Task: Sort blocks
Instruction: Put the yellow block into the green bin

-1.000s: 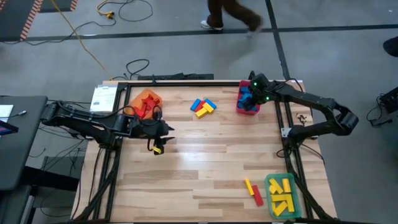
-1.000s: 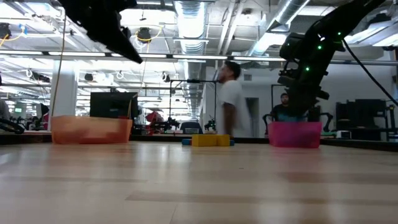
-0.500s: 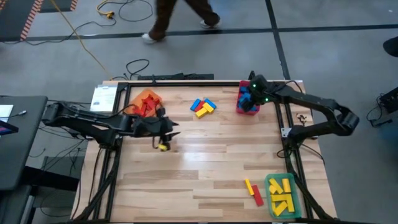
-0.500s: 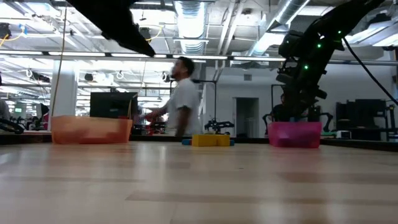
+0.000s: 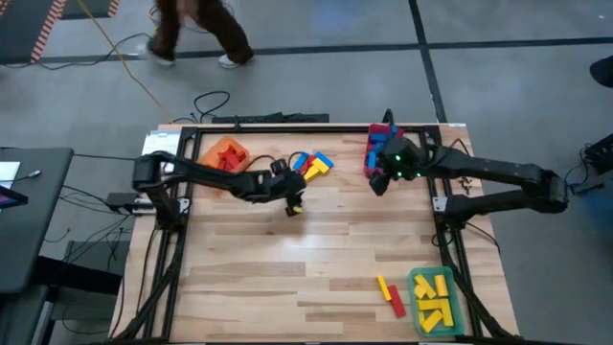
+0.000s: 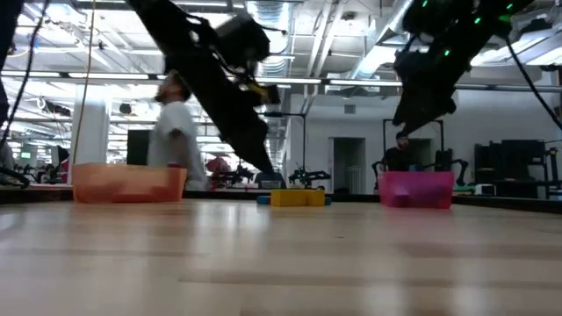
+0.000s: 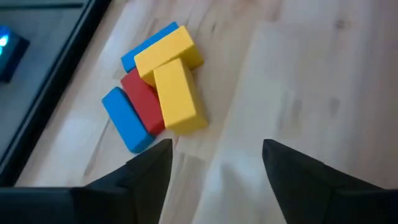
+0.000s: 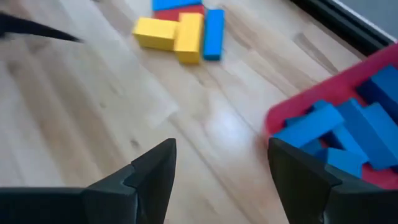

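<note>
A loose cluster of yellow, red and blue blocks [image 5: 311, 165] lies flat on the table near its far edge, also seen as the cluster [image 7: 158, 93] and the cluster [image 8: 180, 28]. My left gripper [image 5: 295, 195] hangs just to the near left of it, open and empty, fingers [image 7: 149, 168] short of the blocks. My right gripper [image 5: 379, 182] is open and empty too, above the table at the near side of the red bin [image 5: 369, 158] with blue blocks [image 8: 342, 127] in it.
An orange bin [image 5: 226, 153] with red blocks stands at the far left. A green bin [image 5: 417, 297] with yellow blocks stands at the near right, with a red and a yellow block [image 5: 389, 293] beside it. A person [image 6: 176, 114] walks beyond the far edge.
My left gripper has swung from the left side toward the table's right and down, ending beside the block cluster. My right gripper has come off the red bin toward the near edge and a little up. The blocks have kept still.
</note>
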Motion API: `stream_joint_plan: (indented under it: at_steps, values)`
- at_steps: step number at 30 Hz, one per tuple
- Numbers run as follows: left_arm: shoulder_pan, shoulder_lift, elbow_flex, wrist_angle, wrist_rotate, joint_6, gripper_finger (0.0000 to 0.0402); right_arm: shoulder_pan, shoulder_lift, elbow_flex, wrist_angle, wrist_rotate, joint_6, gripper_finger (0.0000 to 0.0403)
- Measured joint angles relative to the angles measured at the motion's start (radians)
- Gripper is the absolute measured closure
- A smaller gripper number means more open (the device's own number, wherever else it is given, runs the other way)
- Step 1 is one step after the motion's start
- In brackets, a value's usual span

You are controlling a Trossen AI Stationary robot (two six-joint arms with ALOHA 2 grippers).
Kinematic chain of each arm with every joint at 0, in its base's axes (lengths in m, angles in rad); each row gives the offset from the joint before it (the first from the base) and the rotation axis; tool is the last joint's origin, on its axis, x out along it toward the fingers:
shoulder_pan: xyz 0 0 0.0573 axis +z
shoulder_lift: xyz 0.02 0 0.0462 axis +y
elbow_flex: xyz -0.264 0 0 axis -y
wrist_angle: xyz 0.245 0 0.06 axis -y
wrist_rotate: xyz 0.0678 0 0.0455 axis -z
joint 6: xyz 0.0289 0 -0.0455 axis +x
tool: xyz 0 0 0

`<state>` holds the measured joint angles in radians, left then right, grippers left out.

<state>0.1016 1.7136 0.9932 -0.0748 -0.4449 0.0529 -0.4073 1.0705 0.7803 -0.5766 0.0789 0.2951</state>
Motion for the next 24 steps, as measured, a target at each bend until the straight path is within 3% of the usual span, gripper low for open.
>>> stream_joint_plan:
  at_steps: [6, 15, 21, 24]
  values:
    - [0.058, 0.118, 0.105, -0.007, 0.032, -0.044, 0.0151, 0.147, -0.086, 0.0, -0.027, 0.078, 0.062, 0.0138]
    - [0.112, 0.181, 0.152, 0.035, 0.057, -0.079, 0.0151, 0.311, -0.125, 0.0, -0.075, 0.182, 0.13, 0.0138]
    - [0.16, 0.233, 0.156, 0.041, 0.2, -0.135, 0.0152, 0.422, -0.121, 0.0, -0.078, 0.2, 0.161, 0.0138]
    - [0.165, 0.26, 0.156, 0.05, 0.209, -0.138, 0.0153, 0.478, -0.118, 0.0, -0.079, 0.233, 0.185, 0.0138]
